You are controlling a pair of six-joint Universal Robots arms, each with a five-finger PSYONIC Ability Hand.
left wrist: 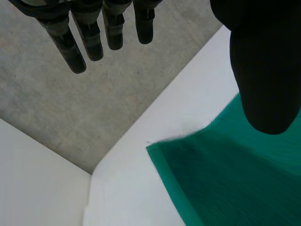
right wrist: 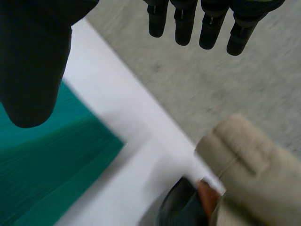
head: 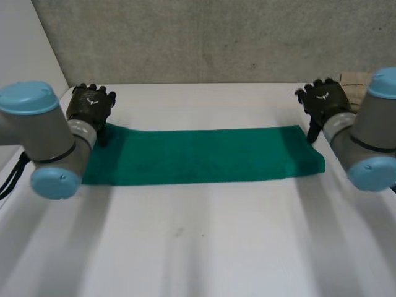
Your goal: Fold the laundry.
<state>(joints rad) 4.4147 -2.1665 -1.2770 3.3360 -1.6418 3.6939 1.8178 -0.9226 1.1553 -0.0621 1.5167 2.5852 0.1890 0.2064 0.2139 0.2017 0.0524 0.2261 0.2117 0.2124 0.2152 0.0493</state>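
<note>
A green cloth (head: 204, 154) lies flat on the white table (head: 198, 247) as a long folded strip running side to side. My left hand (head: 91, 104) hovers at the strip's far left corner, open, its fingers (left wrist: 89, 33) straight and apart from the thumb (left wrist: 263, 66), which hangs over the cloth's corner (left wrist: 225, 174) without holding it. My right hand (head: 323, 99) is at the far right corner, open too. Its fingers (right wrist: 207, 23) point past the table edge and its thumb (right wrist: 33, 61) is above the cloth (right wrist: 51, 165).
A grey wall (head: 210, 37) stands behind the table. Beyond the table's far right corner is a beige padded object (right wrist: 254, 169) with a dark and orange thing (right wrist: 188, 207) beside it. The table's far edge runs close behind both hands.
</note>
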